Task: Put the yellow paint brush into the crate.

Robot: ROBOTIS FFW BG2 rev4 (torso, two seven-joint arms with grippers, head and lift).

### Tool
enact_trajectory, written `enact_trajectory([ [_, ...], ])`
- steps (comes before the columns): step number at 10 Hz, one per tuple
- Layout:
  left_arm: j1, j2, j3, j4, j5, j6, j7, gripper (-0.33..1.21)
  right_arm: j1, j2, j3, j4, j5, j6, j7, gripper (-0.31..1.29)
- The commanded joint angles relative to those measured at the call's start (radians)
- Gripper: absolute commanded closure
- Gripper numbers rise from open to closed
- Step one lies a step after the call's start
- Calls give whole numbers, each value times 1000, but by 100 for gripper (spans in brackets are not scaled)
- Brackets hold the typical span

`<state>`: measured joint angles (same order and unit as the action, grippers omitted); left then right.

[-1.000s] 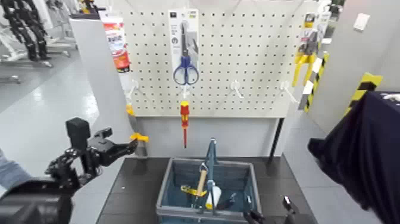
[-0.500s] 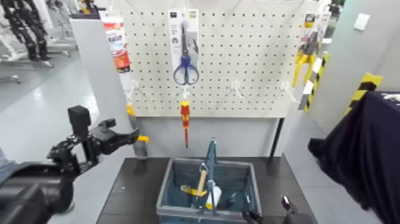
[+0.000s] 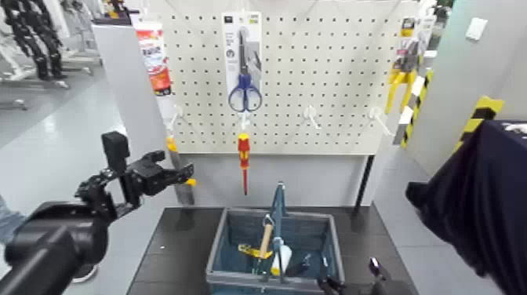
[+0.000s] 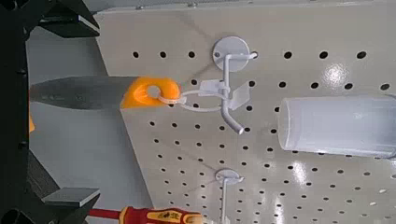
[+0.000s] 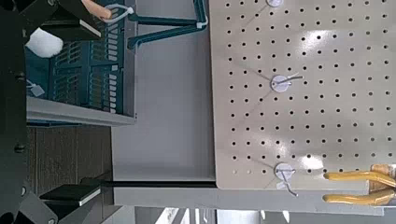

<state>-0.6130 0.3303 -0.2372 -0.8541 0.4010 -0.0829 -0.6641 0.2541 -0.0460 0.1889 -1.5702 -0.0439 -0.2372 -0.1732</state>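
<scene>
task_object: yellow paint brush (image 4: 82,91) is hanging by a loop (image 4: 193,101) from a hook (image 4: 227,89) at the pegboard's left side; not in crate
just_changed: left gripper (image 3: 187,174) is moving level toward the brush and covering part of it in head view
left_gripper_state: standing wide, holding nothing; in the left wrist view the grey handle is running between its fingers, no contact showing
right_gripper_state: waiting low, just beside the crate; right gripper (image 3: 351,273) is standing spread, gripping nothing
crate: crate (image 3: 337,235) is resting on the dark surface below the pegboard (image 3: 329,94), handle standing up; it is holding a wooden-handled tool (image 3: 267,235), a yellow item (image 3: 251,250) and a white item (image 3: 284,257)
nearby: red-and-yellow screwdriver (image 3: 244,153) is hanging near the brush, wrong item
meaning_for_task: arm is apparently still lining up on the handle; grasp is pending, so task is looking early
next_need: closing on the handle, then working the loop off the hook before carrying across to the crate
risk: loop could be snagging on the hook, brush could be swinging or twisting in a loose grip
unclear: whether the handle is sitting deep enough between the fingers; cannot tell
</scene>
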Motion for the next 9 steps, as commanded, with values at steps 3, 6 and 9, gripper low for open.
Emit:
enact_trajectory([
  [3, -31, -10, -11, 41, -7, 0, -11, 38, -4, -2, 3, 6, -7, -10, 1, 14],
  [6, -34, -10, -11, 41, -7, 6, -12, 115, -4, -2, 3, 6, -10, -13, 1, 14],
  [9, -34, -11, -13, 40, -8, 6, -14, 119, -6, -3, 1, 9, -10, -17, 1, 14],
])
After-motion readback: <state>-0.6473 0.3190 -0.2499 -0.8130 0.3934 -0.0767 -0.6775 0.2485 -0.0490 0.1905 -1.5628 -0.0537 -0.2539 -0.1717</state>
